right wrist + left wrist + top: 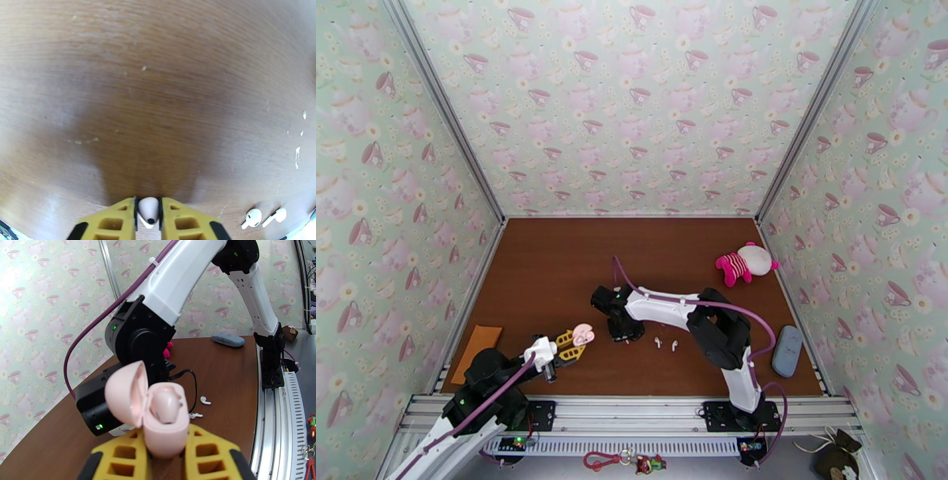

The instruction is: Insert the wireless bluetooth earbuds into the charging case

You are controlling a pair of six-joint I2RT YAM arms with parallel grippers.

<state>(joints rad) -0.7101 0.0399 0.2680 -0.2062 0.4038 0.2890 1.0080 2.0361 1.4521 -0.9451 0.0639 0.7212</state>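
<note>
My left gripper (573, 345) is shut on a pink charging case (582, 335), held up with its lid hinged open; in the left wrist view the case (164, 419) sits between the yellow fingers (118, 457). My right gripper (148, 202) is shut on a small white earbud (147, 209) just above the table. In the top view that gripper (622, 331) points down a little right of the case. Two more white earbuds (657, 343) (674, 345) lie side by side on the table to its right, and appear as earbuds (251, 218) (275, 215) in the right wrist view.
A blue-grey oval case (788, 350) lies near the table's right edge. A pink and white plush toy (745, 263) sits at the back right. An orange flat piece (476, 347) lies at the front left. The brown table (553, 268) is walled on three sides.
</note>
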